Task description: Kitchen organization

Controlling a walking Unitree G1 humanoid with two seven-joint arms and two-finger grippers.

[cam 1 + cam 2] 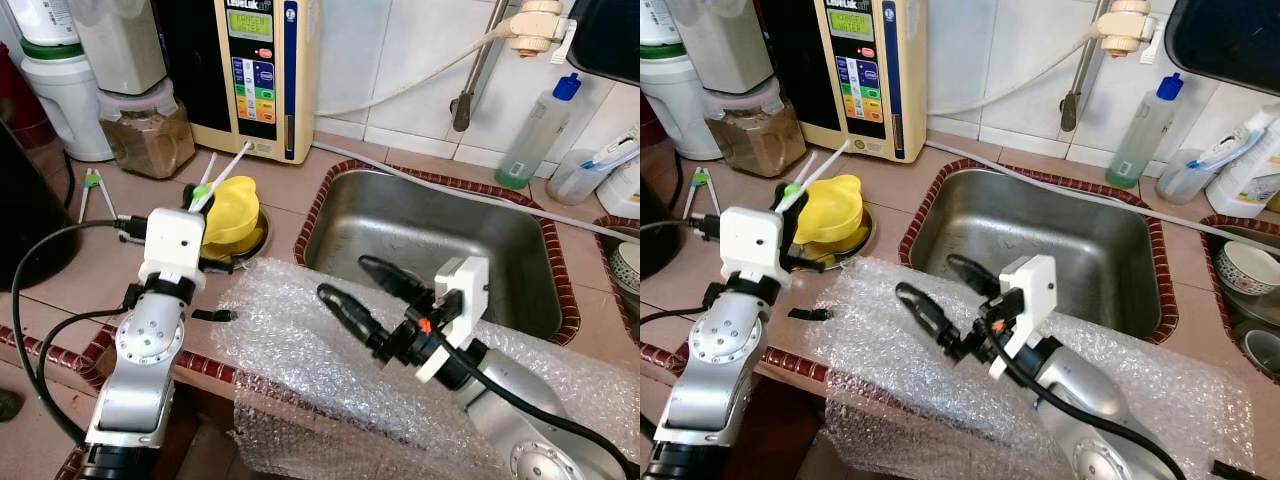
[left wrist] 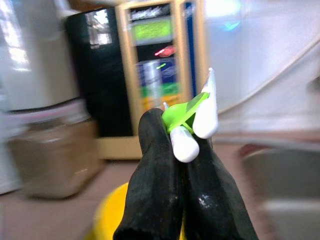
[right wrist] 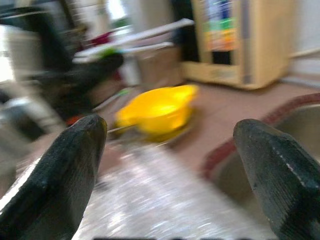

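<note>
- A pair of white chopsticks (image 1: 222, 172) joined by a green clip is held by the left gripper (image 2: 182, 150), whose two black fingers are pressed together around the lower ends of the sticks.
- The sticks are pointed up and away from the gripper, toward the beige water machine (image 1: 262, 70) that stands against the tiled wall.
- The left gripper is held above the counter, just beside a yellow bowl (image 1: 233, 208) that is set in a round metal dish.
- The right gripper (image 1: 362, 282) is held with its fingers spread well apart and nothing between them.
- It is poised above a sheet of bubble wrap (image 1: 300, 350), near the front edge of the steel sink (image 1: 440, 250).
- The bubble wrap is spread over the counter in front of the sink and is draped over the counter's edge.
- A jar of brown powder (image 1: 145, 135) is seen to the left of the water machine, with a white container (image 1: 65, 100) beside it.
- A second pair of sticks with a green joint (image 1: 95, 190) lies on the counter, near the jar.
- A clear bottle with a blue cap (image 1: 540, 130) stands behind the sink, by the wall.
- A patterned bowl (image 1: 1240, 265) is placed to the right of the sink.
</note>
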